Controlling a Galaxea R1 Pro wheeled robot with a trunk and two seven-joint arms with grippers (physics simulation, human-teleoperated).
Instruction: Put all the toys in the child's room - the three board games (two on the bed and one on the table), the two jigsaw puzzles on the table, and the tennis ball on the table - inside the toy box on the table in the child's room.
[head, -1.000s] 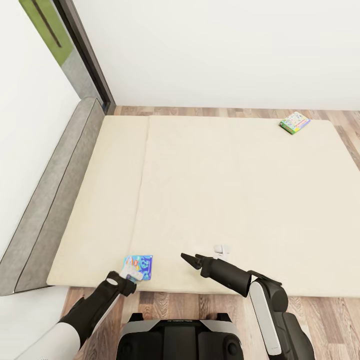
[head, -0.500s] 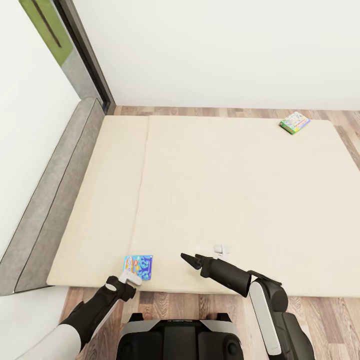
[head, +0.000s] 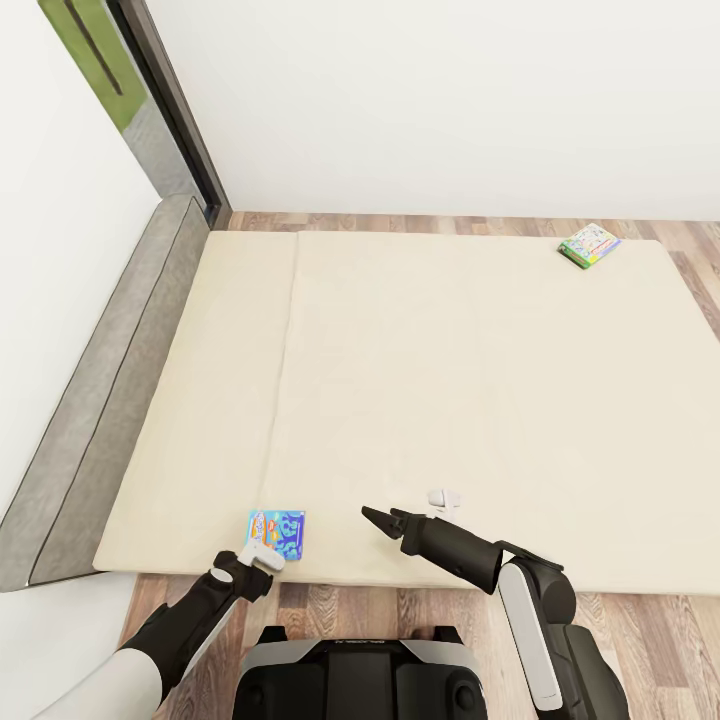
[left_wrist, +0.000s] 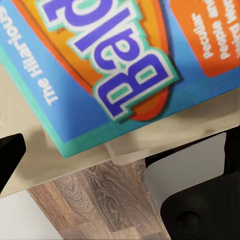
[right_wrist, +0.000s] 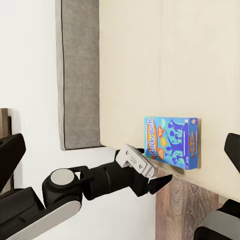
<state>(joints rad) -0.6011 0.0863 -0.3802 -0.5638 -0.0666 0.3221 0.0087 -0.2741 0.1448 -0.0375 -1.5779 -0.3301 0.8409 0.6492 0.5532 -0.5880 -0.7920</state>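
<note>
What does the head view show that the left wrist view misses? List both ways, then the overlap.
Head view adds: the green-edged board game at the far corner of the bed, the grey headboard, the right gripper. Left wrist view adds: readable lettering on the blue board game. Both: that game lying at the bed's near edge, wood floor beyond.

left arm (head: 185, 625) low, fingers (head: 262, 556) parted (right arm (head: 470, 555) outstretched, fingers spread)
</note>
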